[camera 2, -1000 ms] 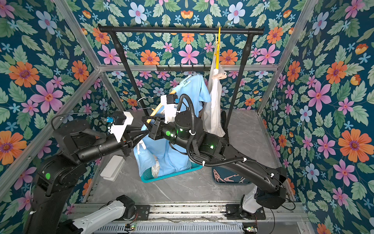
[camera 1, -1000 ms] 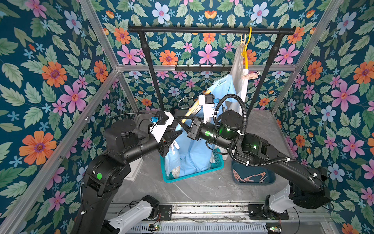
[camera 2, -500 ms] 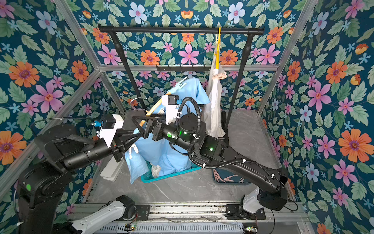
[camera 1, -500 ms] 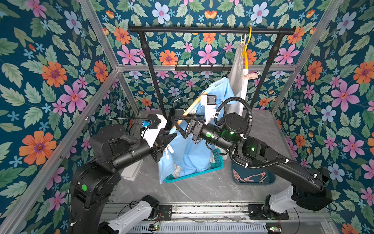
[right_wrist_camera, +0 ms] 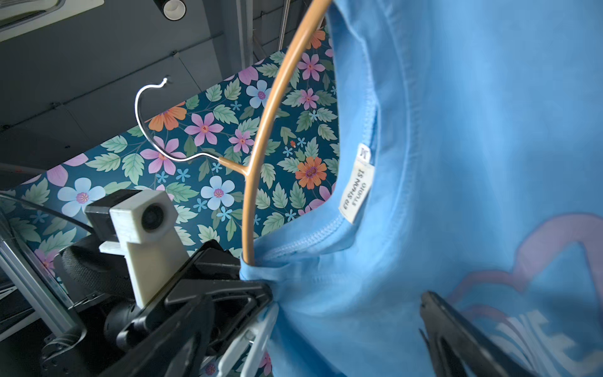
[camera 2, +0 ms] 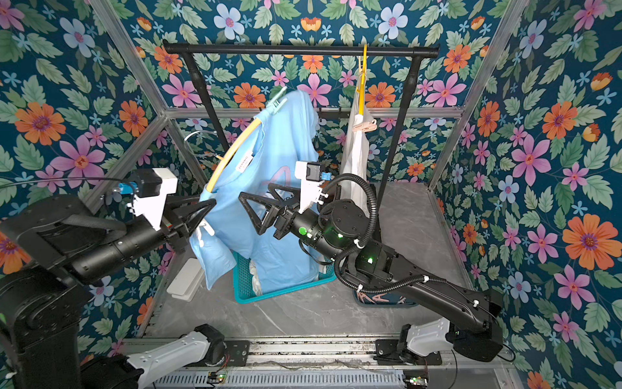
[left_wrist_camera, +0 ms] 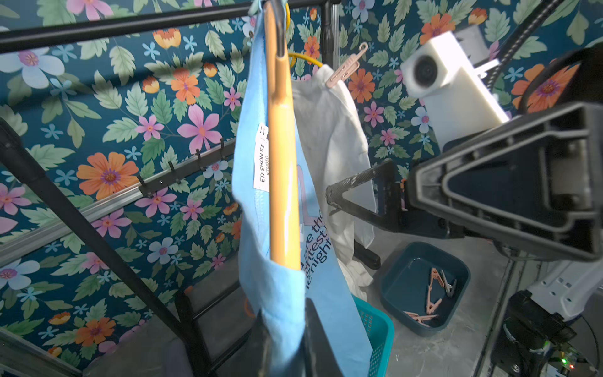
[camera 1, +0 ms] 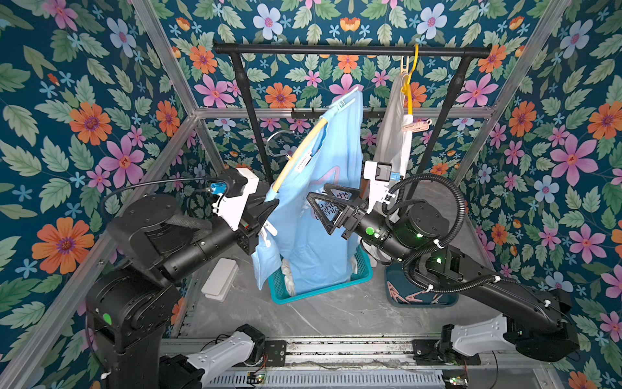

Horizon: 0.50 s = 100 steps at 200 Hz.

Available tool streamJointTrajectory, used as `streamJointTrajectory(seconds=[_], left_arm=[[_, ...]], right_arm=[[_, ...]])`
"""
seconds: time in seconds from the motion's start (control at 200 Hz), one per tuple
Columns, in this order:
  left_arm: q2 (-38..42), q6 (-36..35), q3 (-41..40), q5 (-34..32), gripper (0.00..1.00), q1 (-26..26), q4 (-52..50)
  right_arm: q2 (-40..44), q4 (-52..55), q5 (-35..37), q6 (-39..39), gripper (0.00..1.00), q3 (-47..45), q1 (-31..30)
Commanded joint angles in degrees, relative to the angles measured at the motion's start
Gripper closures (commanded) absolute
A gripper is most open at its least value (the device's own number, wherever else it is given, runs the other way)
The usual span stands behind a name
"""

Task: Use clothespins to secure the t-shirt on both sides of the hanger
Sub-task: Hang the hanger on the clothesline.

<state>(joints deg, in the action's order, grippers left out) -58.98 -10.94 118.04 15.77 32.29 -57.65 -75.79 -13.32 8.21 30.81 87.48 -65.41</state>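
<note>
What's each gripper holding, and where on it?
The left gripper is shut on the t-shirt at its shoulder, by the lower end of the hanger; the right gripper is open, holding nothing.

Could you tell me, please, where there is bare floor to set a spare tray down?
Bare grey floor runs between the teal basket, the dark clothespin tray and the front rail; more lies between the rack post and the side wall. Crowded: the middle, where the left end effector, shut on the blue t-shirt, faces the open right end effector.
</note>
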Motion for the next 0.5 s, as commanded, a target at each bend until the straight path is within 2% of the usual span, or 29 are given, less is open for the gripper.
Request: streamJointTrajectory(seconds=[0.0,0.2,0.335,0.41,0.495], left_arm=[[0.95,-0.91,2.44,-2.26,1.0,-0.04,5.83],[2.6,0.14,2.85,-8.78,1.0,-0.04,8.69],[3.78,0.8,2.75,-13.53,1.0,-0.04,15.21],[3.7,2.24,2.24,-14.1,1.0,-0.04,18.09],[2.78,3.36,1.12,-12.96,1.0,-0.04,19.92]], right_arm=[[2.14,-3.19,4.59,-5.06,0.03,-1.87,-0.07],[7.3,-6.06,15.02,-11.57,0.07,-9.69,-0.07],[9.88,-7.16,21.73,-15.82,0.1,-14.58,-0.05],[10.52,-5.91,24.42,-17.48,0.17,-16.38,-0.06],[10.75,-5.95,27.47,-18.99,0.21,-19.18,-0.07]])
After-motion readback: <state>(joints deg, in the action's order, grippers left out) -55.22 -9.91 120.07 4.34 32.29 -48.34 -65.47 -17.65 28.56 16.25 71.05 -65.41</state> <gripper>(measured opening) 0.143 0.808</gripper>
